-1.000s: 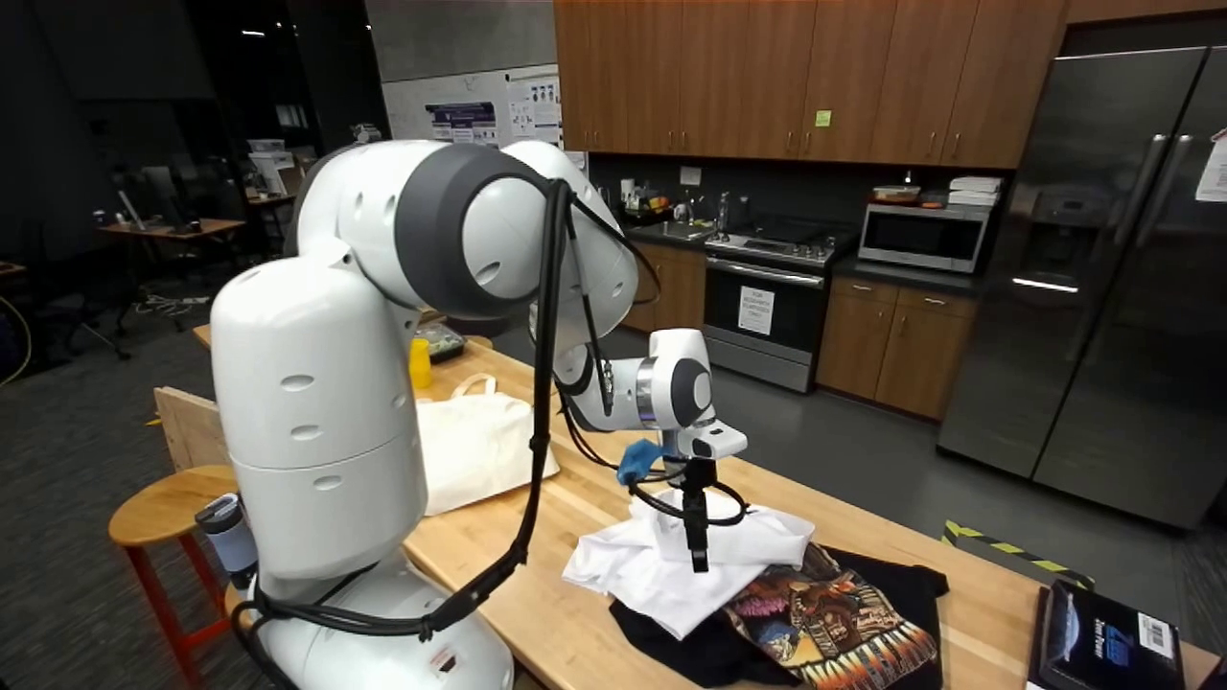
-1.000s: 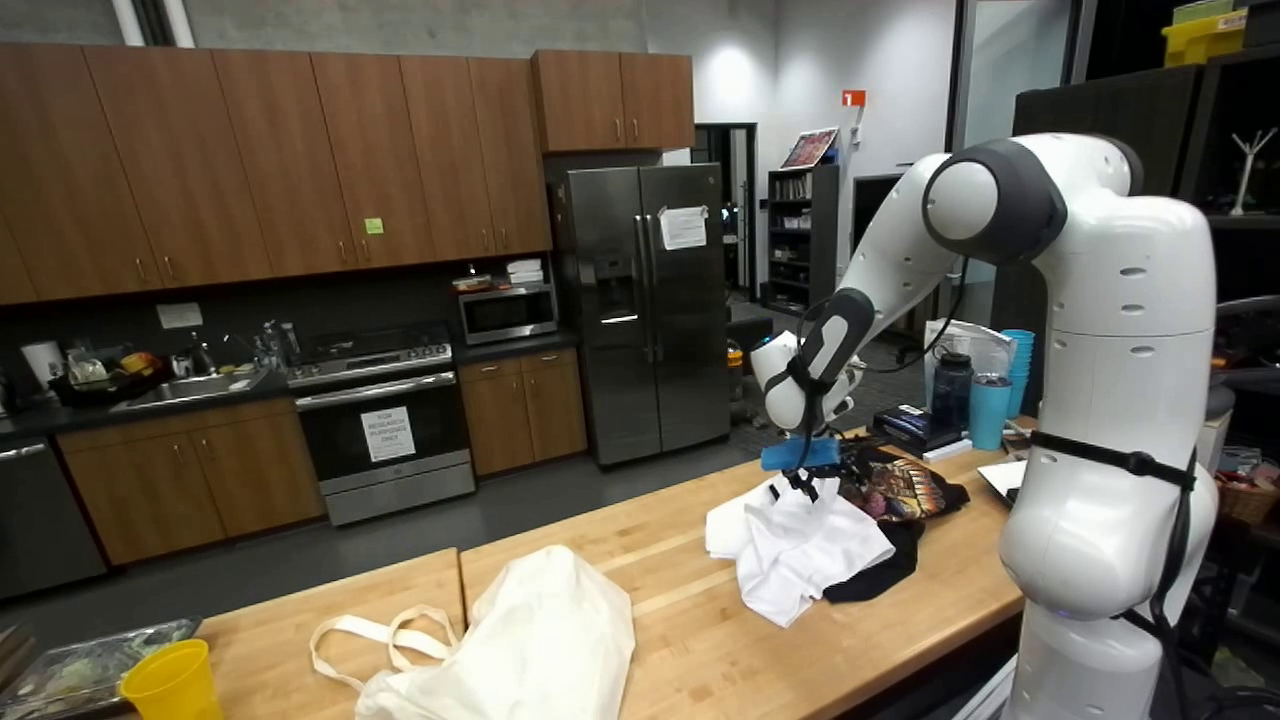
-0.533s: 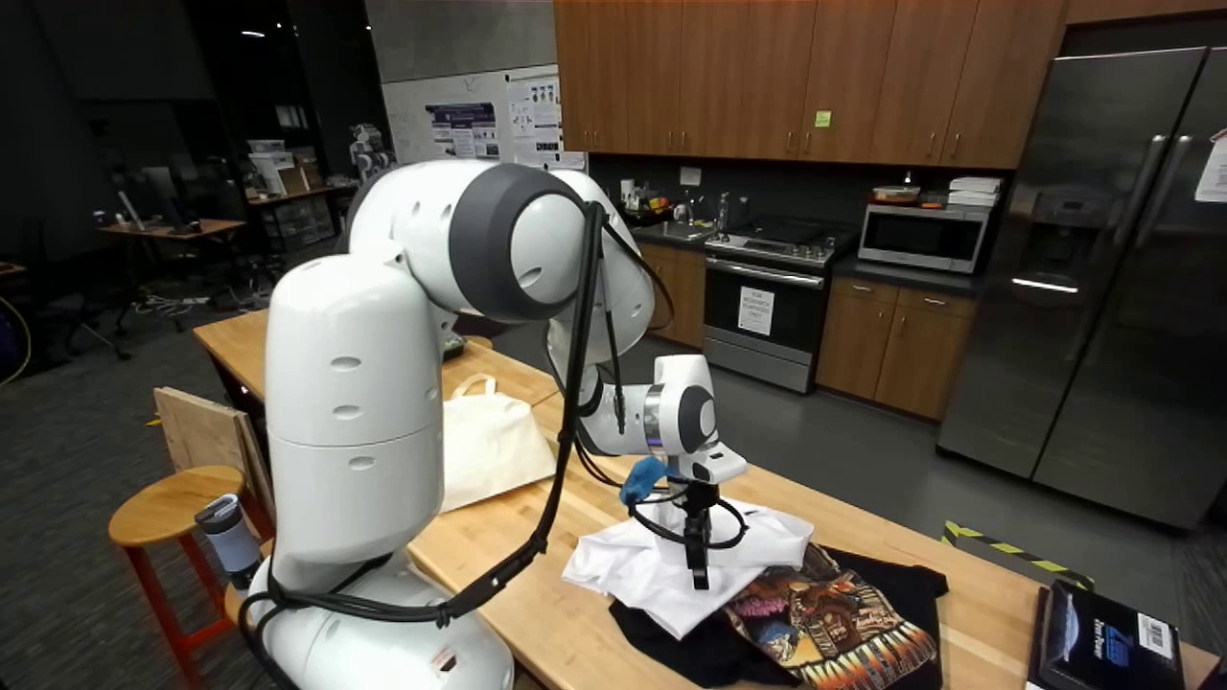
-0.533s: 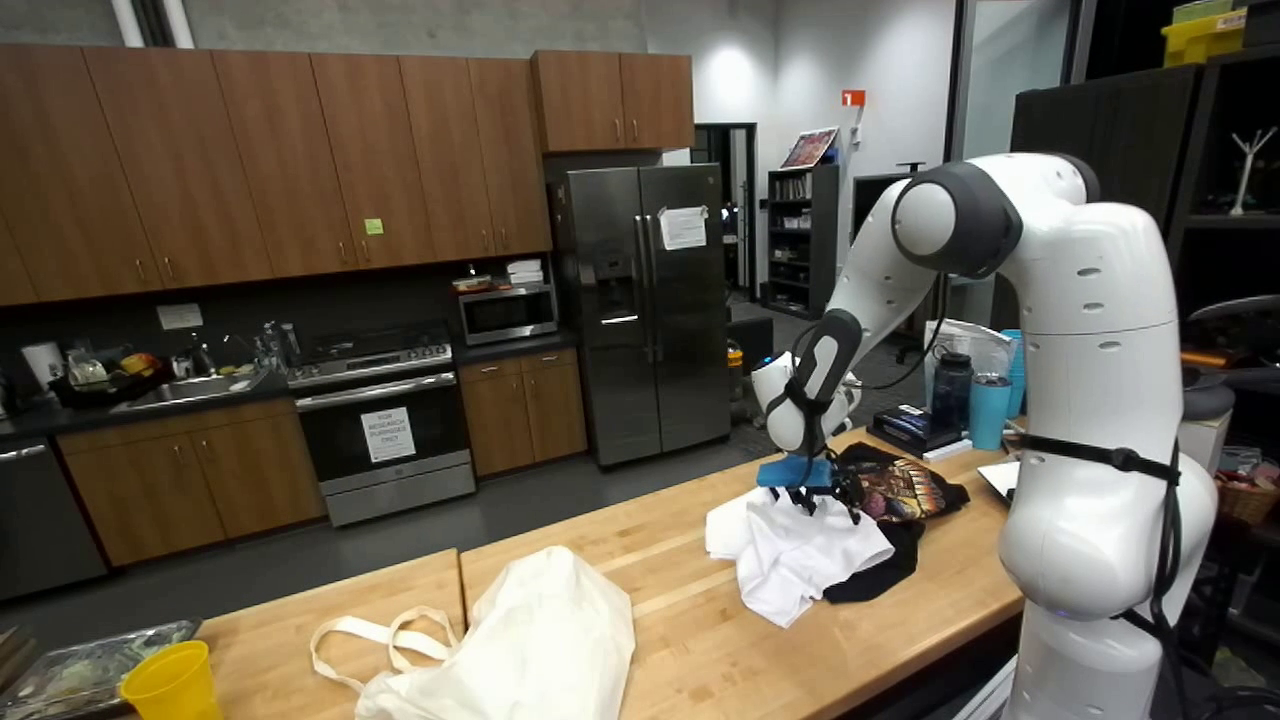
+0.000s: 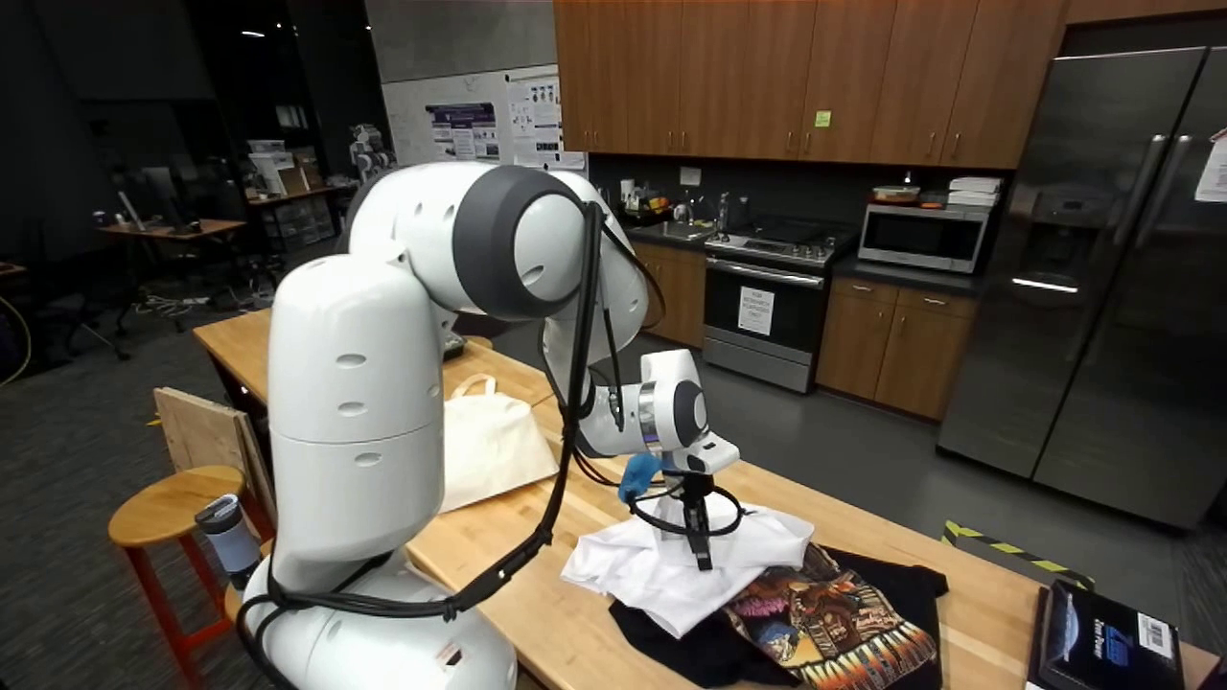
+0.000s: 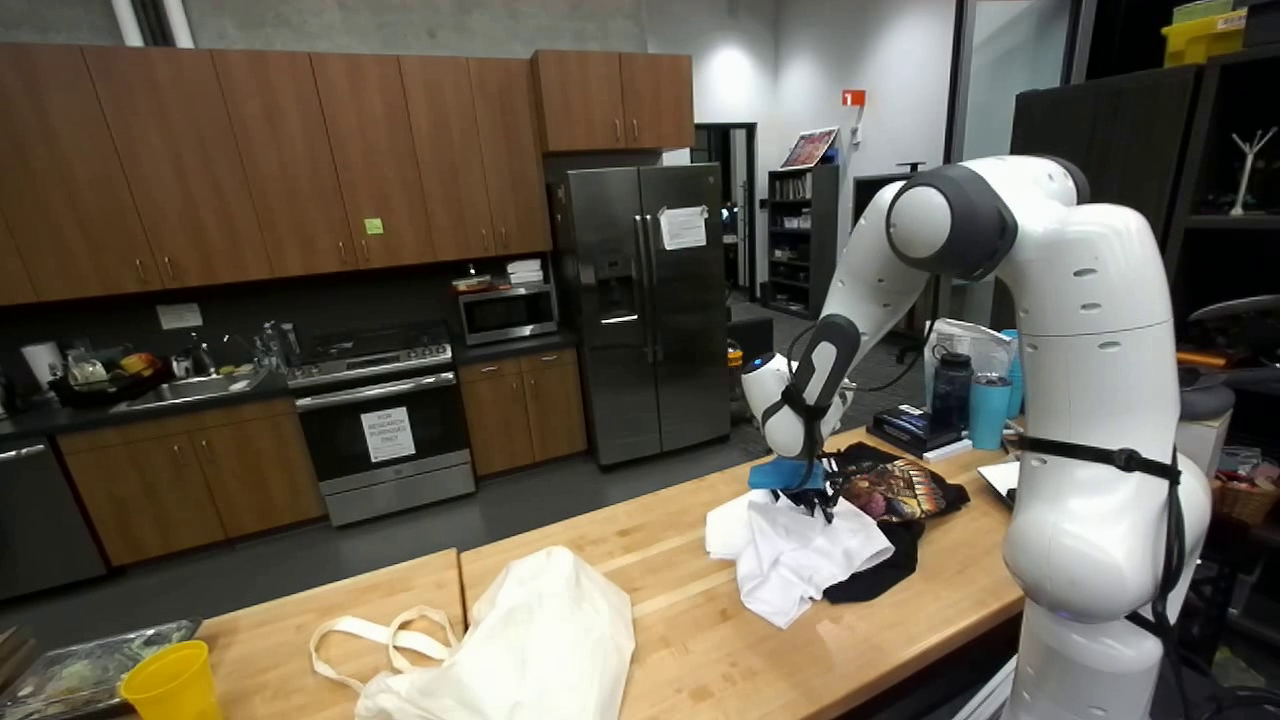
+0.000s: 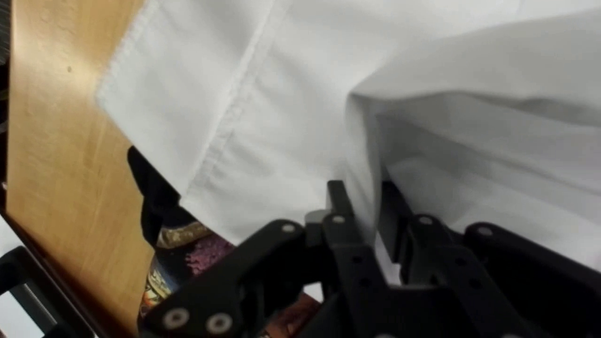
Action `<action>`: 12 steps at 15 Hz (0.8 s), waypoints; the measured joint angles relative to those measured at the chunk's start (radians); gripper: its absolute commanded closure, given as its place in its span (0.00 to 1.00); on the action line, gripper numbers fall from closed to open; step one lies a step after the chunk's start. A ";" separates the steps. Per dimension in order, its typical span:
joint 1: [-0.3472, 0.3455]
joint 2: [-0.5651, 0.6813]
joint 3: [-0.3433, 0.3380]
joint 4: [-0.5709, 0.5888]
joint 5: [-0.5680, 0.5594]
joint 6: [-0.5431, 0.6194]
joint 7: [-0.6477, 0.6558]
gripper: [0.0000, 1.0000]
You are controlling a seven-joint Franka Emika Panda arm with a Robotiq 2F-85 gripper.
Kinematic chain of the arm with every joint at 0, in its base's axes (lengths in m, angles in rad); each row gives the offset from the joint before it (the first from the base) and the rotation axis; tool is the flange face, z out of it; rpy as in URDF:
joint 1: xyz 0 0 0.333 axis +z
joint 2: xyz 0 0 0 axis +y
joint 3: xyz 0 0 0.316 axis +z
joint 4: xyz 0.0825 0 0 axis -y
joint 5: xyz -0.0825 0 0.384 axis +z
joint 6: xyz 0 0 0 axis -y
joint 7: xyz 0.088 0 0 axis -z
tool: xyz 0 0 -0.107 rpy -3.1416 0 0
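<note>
A rumpled white cloth [image 7: 291, 94] with a stitched seam fills most of the wrist view. My gripper [image 7: 362, 188] has its black fingers [image 7: 339, 199] close together, and a raised fold of the cloth stands pinched between them. In both exterior views the white cloth [image 5: 642, 580] [image 6: 800, 565] lies crumpled on the wooden table, and the gripper [image 5: 705, 563] points down into it. Partly beneath the cloth is a black shirt [image 5: 853, 623] [image 6: 895, 495] with a colourful print. The fingertips are hard to make out in an exterior view against the folds.
A cream tote bag [image 6: 530, 640] [image 5: 489, 450] lies on the table. Near it are a yellow cup [image 6: 172, 682] and a plastic tray [image 6: 90, 665]. Beyond the shirt stand a black box [image 5: 1112, 637] [image 6: 905, 430], a dark bottle [image 6: 951, 395] and a blue tumbler [image 6: 990, 412].
The gripper came down into the white cloth with its jaws wide, then its fingers drew together on a fold. Since half a second ago the hand has shifted and tilted slightly.
</note>
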 measured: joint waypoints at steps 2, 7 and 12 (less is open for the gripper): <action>0.020 -0.025 0.002 0.000 -0.036 -0.001 -0.001 1.00; 0.070 -0.148 0.068 -0.002 -0.060 -0.048 -0.049 1.00; 0.135 -0.241 0.219 0.059 0.024 -0.146 -0.156 1.00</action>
